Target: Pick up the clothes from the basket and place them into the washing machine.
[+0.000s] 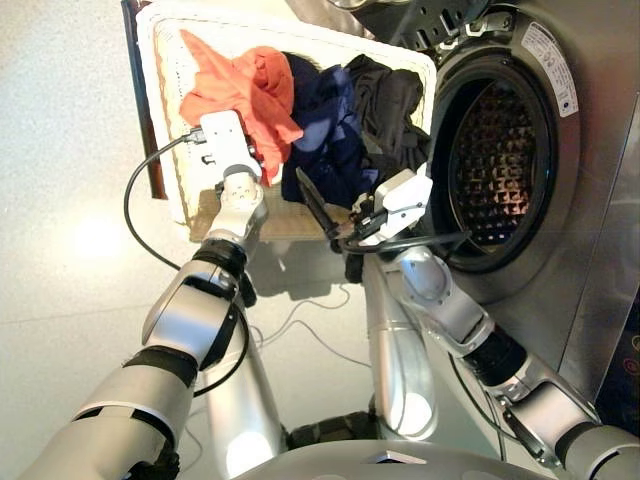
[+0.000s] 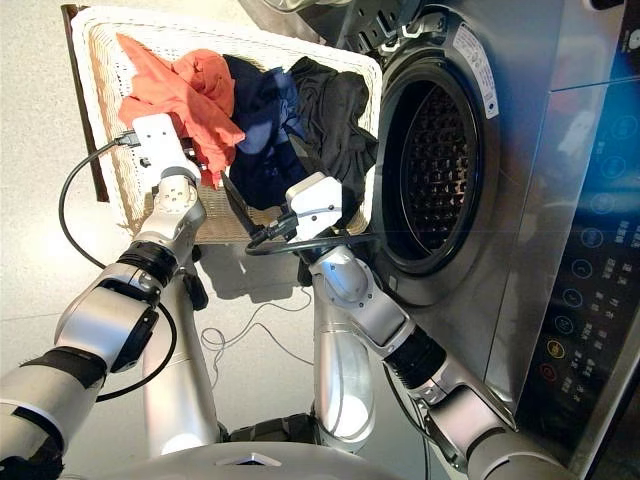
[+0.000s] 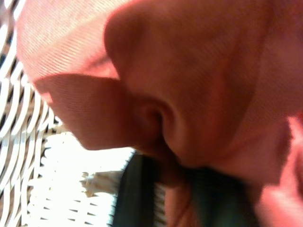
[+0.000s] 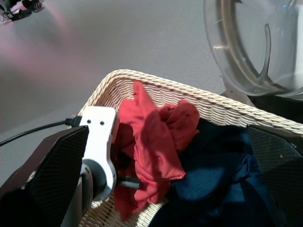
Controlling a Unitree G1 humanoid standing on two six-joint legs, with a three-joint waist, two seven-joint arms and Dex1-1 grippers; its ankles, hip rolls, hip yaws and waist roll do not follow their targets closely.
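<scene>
The basket (image 1: 170,120) stands on the floor beside the washing machine (image 1: 560,130), whose drum mouth (image 1: 495,160) is open and dark. Three clothes lie in the basket: a coral-red garment (image 1: 245,85), a navy blue one (image 1: 320,135) and a black one (image 1: 392,100). My left gripper (image 1: 268,165) is buried in the coral-red garment (image 3: 189,94), which bunches between its dark fingers (image 3: 137,189) and rises in a peak (image 4: 142,123). My right gripper (image 1: 330,208) hovers at the basket's near edge by the blue garment, its fingers (image 4: 47,175) spread wide with nothing between them.
The machine's glass door (image 4: 255,47) hangs open beyond the basket. A black cable (image 1: 130,200) loops out from my left wrist, and thin white cable (image 1: 300,325) lies on the floor below the basket. The control panel (image 2: 590,290) runs down the machine's right side.
</scene>
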